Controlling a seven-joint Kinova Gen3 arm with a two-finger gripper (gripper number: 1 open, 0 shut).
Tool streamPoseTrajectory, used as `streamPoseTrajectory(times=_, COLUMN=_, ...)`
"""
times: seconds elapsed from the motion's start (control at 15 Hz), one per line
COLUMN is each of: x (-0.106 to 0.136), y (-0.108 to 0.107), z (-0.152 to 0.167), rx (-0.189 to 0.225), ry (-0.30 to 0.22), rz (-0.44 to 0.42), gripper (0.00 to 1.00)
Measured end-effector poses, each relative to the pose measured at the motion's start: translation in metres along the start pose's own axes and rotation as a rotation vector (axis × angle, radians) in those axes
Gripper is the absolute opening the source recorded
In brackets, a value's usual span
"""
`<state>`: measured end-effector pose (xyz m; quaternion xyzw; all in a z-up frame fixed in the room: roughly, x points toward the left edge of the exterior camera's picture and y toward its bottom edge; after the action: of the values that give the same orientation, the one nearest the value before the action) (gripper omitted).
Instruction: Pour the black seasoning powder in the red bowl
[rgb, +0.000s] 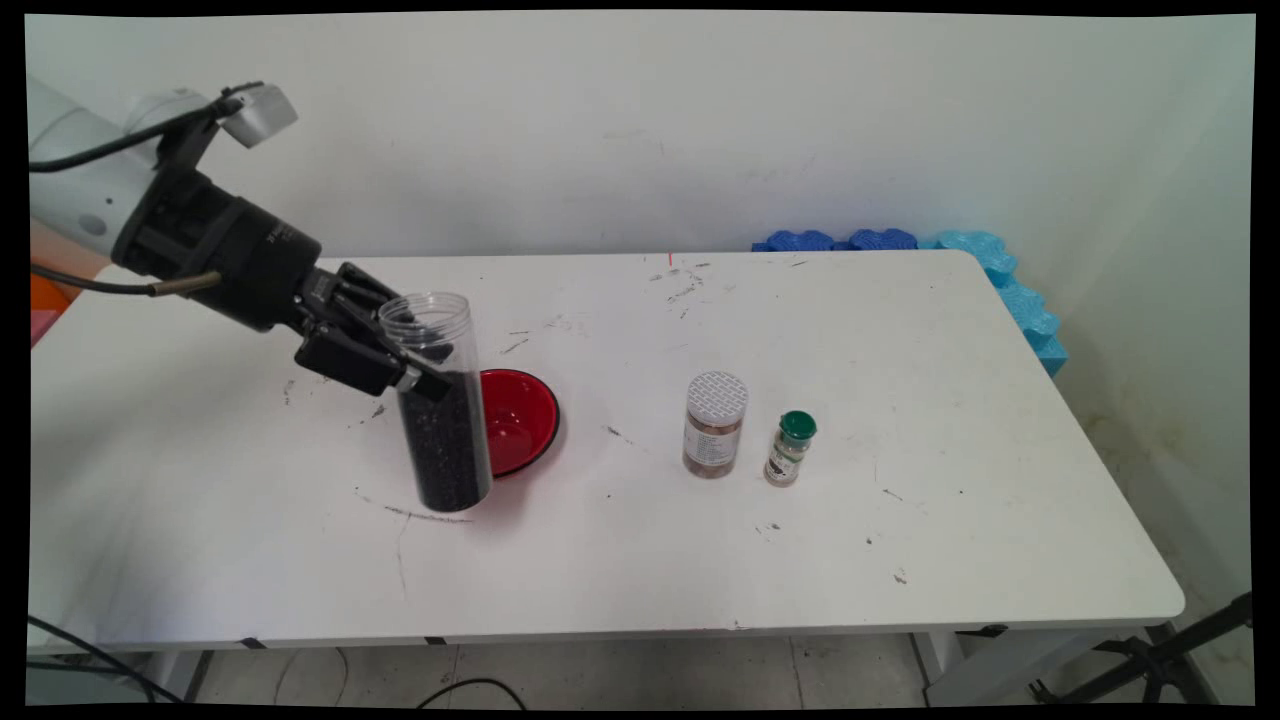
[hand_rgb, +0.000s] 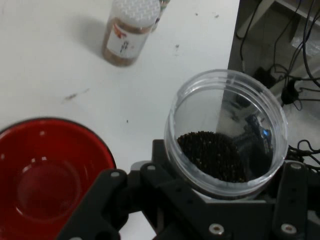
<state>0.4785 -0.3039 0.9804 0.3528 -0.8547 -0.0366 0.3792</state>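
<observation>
While my pincer (rgb: 415, 365) is clamped on the tall clear plastic cylinder jar (rgb: 440, 410), I see that jar open at the top, tilted slightly, and more than half full of fine black grains. Its base sits at or just above the white, scuffed surface (rgb: 900, 400); I cannot tell if it touches. Just beside it, on the far side, lies a glossy red bowl (rgb: 520, 420) with a dark rim, round and shallow. Well apart to the right stands a stubby clear jar (rgb: 715, 425) with a white dimpled lid, brown contents and a label I cannot read, and near it a small spice bottle (rgb: 790, 448) with a green cap. Blue wavy foam pieces (rgb: 1000, 270) line the far right corner.
</observation>
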Motion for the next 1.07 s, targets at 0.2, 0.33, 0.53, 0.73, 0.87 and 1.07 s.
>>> streamPoseTrajectory(times=0.2, x=-0.008, y=-0.009, z=0.003, rx=-0.005, ry=-0.030, rz=-0.088, gripper=0.00)
streamPoseTrajectory(times=0.33, x=-0.013, y=-0.015, z=0.007, rx=-0.005, ry=-0.046, rz=-0.153, gripper=0.00)
streamPoseTrajectory(times=0.53, x=-0.016, y=-0.019, z=0.013, rx=-0.009, ry=-0.055, rz=-0.225, gripper=0.00)
streamPoseTrajectory(times=0.73, x=-0.018, y=-0.023, z=0.021, rx=-0.022, ry=-0.061, rz=-0.302, gripper=0.00)
streamPoseTrajectory(times=0.87, x=-0.020, y=-0.026, z=0.028, rx=-0.028, ry=-0.072, rz=-0.366, gripper=0.00)
streamPoseTrajectory(times=1.07, x=-0.024, y=-0.030, z=0.034, rx=-0.026, ry=-0.092, rz=-0.437, gripper=0.00)
